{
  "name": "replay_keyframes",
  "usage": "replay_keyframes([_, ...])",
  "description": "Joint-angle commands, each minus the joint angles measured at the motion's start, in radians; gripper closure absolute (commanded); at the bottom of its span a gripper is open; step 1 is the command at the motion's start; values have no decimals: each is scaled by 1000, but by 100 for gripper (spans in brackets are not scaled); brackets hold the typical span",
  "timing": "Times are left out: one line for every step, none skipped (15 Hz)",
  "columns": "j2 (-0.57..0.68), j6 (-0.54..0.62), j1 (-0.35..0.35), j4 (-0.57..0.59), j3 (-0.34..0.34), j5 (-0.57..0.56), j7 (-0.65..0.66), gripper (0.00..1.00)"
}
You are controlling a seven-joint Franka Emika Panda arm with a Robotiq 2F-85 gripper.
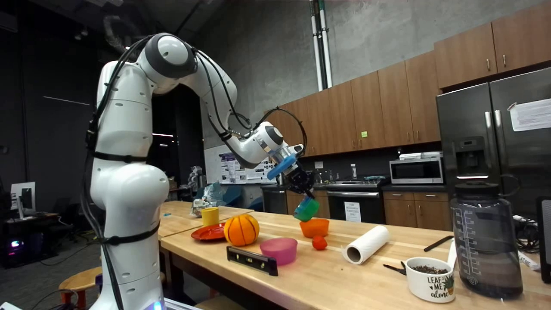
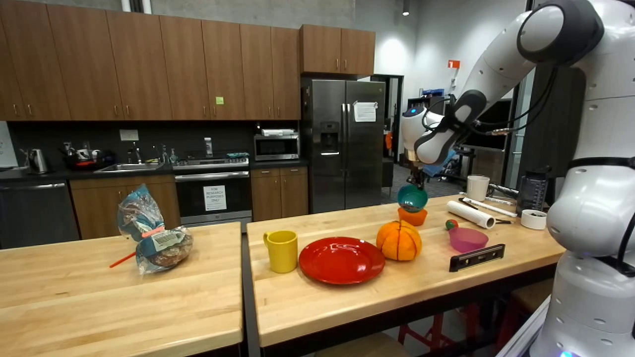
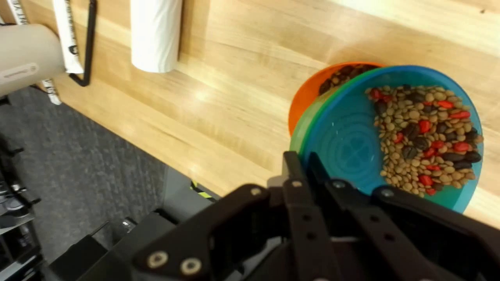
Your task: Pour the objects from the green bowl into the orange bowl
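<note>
Green bowl [image 1: 306,209] in claw [image 3: 302,157], apparently over orange bowl [image 1: 315,228].

Above the upright orange bowl [image 1: 316,228], dark and brown pieces [image 3: 347,71] inside it, the green bowl [image 1: 306,209] hangs tilted, tan, red and dark pieces [image 3: 427,144] gathered to one side

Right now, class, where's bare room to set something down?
In an exterior view, bare wood runs from the bag to the near edge; likewise from the plate. Crowded: around the orange bowl, green bowl above; pumpkin, pink bowl, roll nearby.
</note>
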Motion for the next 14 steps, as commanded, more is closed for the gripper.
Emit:
replay_keyframes([-29,-17,2,-6,7,243,-255,99])
replay_keyframes([-28,-28,5,-3,10,310,-320,99])
replay_keyframes([-27,-37,8,0,12,359,-369,99])
replay_keyframes([-25,-44,11,2,15,411,-419,99])
replay_keyframes([-23,-53,14,5,19,454,-462,99])
replay_keyframes([-18,-63,17,8,24,493,-502,99])
replay_keyframes([-14,-77,20,11,29,530,-539,99])
replay_keyframes([-11,-95,22,14,33,562,-573,99])
replay_keyframes([-7,-116,24,20,37,592,-604,99])
replay_keyframes([-5,-133,26,25,39,613,-626,99])
replay_keyframes([-4,-146,26,30,41,624,-639,99])
replay_keyframes([-4,-147,27,32,41,620,-636,99])
replay_keyframes([-8,-131,27,32,37,591,-618,99])
replay_keyframes([-10,-106,27,31,33,554,-583,99])
